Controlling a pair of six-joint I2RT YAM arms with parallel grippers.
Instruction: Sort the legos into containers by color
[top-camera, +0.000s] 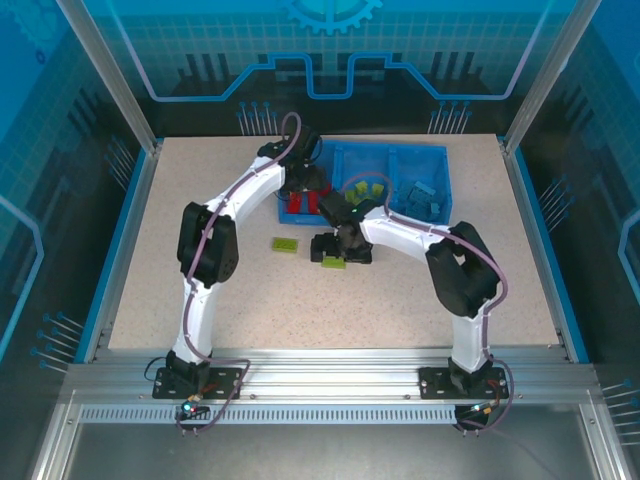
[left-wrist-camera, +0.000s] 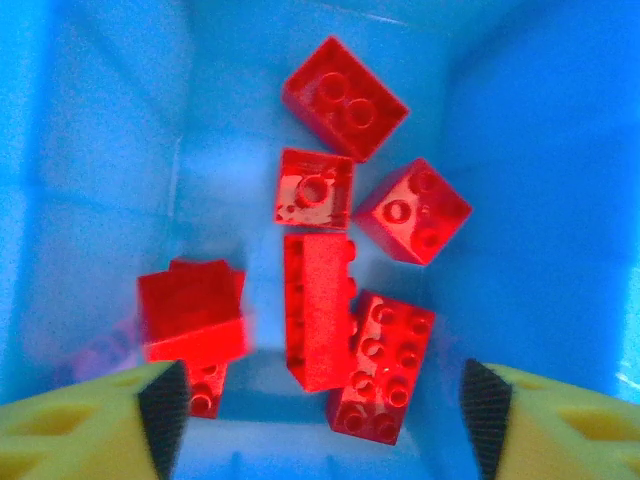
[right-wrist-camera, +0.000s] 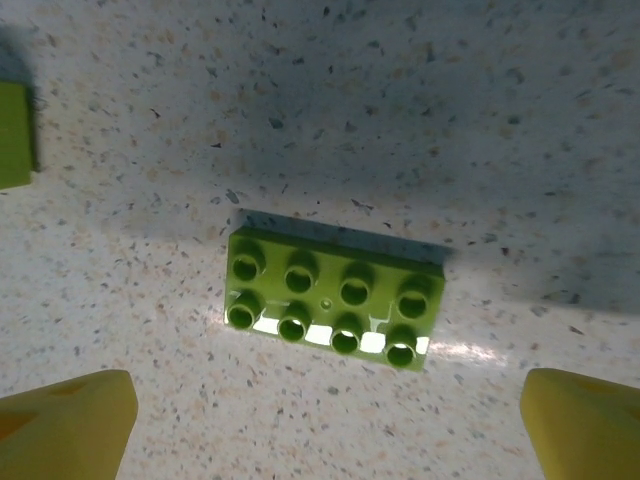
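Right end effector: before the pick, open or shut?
Open: right end effector fingers stand wide apart; green brick lies ungripped.

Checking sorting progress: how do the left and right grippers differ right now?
The left gripper hangs over the left container; the right gripper hangs over the table. Under the left gripper lie several red bricks; under the right gripper lies one lime green brick, studs up. Both have open jaws, holding nothing.
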